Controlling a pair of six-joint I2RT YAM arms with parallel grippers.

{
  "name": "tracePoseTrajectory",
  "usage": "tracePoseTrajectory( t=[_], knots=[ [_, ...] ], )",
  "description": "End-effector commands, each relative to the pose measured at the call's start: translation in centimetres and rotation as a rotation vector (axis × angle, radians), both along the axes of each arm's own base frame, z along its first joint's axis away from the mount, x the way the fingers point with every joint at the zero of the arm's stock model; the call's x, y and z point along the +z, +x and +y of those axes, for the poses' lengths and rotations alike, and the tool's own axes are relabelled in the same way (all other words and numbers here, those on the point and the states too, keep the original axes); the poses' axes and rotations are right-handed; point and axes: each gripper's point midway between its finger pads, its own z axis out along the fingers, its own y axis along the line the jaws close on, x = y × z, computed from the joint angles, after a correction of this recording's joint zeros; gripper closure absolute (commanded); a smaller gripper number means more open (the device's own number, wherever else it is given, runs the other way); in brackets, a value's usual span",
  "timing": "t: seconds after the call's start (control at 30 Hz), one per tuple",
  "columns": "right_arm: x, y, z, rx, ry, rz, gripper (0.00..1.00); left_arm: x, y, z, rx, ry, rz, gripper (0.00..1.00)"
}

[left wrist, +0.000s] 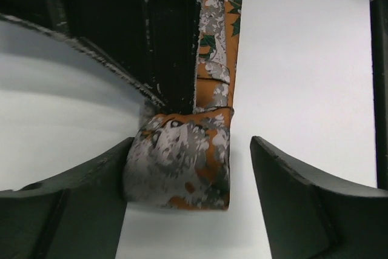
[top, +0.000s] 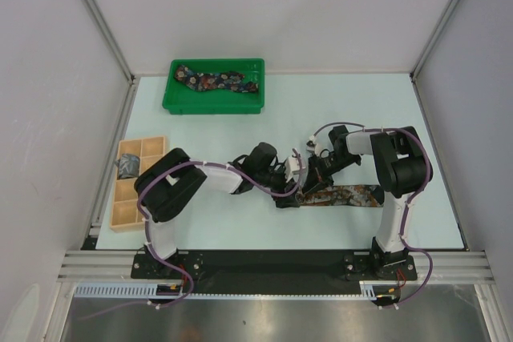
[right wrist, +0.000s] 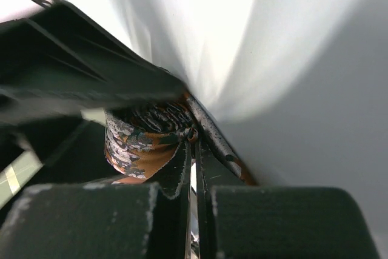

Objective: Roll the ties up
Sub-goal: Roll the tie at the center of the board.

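The rust-brown tie (top: pixel 357 195) lies flat on the table, its left end wound into a small roll (left wrist: pixel 182 168). My left gripper (top: pixel 291 195) is open around that roll. Its left finger (left wrist: pixel 73 204) touches the roll and its right finger (left wrist: pixel 303 192) stands apart. My right gripper (top: pixel 314 184) reaches in from the right. In the right wrist view its jaws (right wrist: pixel 195 145) are closed to a thin slit on the fabric at the roll's core (right wrist: pixel 145 141). The dark navy floral tie (top: pixel 220 81) lies in the green tray. A rolled grey-blue tie (top: pixel 128 166) sits in the wooden box.
The green plastic tray (top: pixel 171 102) stands at the back, left of centre. The tan wooden compartment box (top: pixel 120 215) stands at the left edge. Metal frame posts and white walls close in the table on three sides.
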Motion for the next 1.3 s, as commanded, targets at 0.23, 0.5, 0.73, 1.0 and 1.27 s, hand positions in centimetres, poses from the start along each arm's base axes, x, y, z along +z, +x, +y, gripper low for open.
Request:
tracePoseTrajectory(
  t=[0.23,0.5,0.73,1.0,1.27],
  knots=[
    [-1.3,0.0,-1.1,0.044,-0.084,-0.069,0.93,-2.2,-0.2,-0.1,-0.008,0.122,-0.152,0.74],
    [4.1,2.3,-2.2,-0.028,0.061,-0.078,0.61,-3.7,1.2,4.6,0.012,0.454,-0.230,0.88],
    [6.3,-0.2,-1.1,-0.020,0.173,-0.035,0.52,-4.1,1.0,4.9,-0.043,0.571,-0.214,0.84],
    [4.8,0.7,0.8,-0.021,0.186,-0.057,0.52,-4.9,1.0,5.3,-0.008,0.629,-0.179,0.82],
    [1.8,0.9,1.0,0.009,0.131,-0.078,0.69,-5.2,0.1,5.3,-0.013,0.597,-0.145,0.75]
  ],
)
